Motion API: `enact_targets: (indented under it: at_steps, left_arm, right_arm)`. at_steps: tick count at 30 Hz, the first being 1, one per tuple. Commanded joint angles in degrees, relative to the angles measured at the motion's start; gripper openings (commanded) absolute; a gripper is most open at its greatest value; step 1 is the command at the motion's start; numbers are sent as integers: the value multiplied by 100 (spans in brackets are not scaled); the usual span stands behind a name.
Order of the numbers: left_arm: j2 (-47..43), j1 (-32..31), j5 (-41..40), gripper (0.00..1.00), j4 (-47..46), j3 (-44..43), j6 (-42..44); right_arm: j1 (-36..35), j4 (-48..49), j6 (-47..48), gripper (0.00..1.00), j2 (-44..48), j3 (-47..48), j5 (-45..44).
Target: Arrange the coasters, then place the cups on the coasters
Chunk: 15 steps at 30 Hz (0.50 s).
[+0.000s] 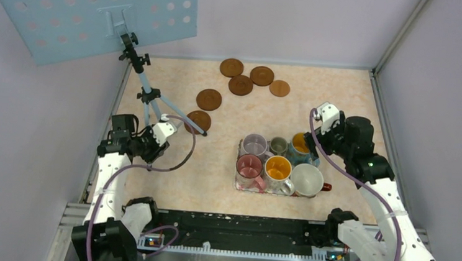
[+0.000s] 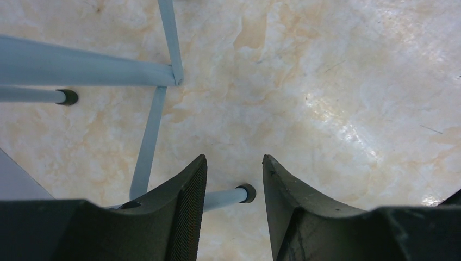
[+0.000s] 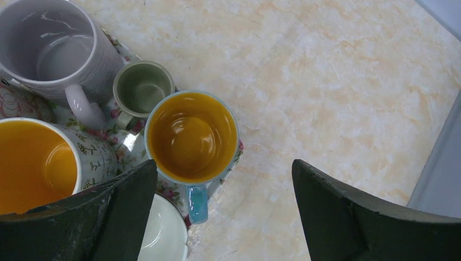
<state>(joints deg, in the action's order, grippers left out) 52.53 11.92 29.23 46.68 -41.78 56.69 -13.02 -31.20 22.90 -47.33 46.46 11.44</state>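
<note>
Right claw (image 3: 224,163) spread wide over light blue cup (image 3: 191,136), gripping nothing.
Cup off-centre toward one finger (image 3: 108,209), handle toward wrist; left claw (image 2: 235,160) part-open, empty, well apart.

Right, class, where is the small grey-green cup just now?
In the top view, the grey-green cup stands right of centre on the tray, in the middle of its back row, between the lavender cup and the blue cup.

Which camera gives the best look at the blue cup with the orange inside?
Right wrist: the blue cup sits close and central, rim, orange inside and handle all clear. The top view shows the cup small, partly behind the right gripper. The left wrist view misses it.
</note>
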Motion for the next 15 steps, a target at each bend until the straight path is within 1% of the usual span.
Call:
enact_targets:
  at_steps: [1, 15]
  left_arm:
    - [276, 408, 111, 49, -698, -42, 343]
    - [1666, 1618, 746, 47, -836, -705, 1003]
  right_arm:
    - [-68, 49, 56, 92, 100, -23, -52]
    - [-64, 53, 66, 92, 75, -66, -72]
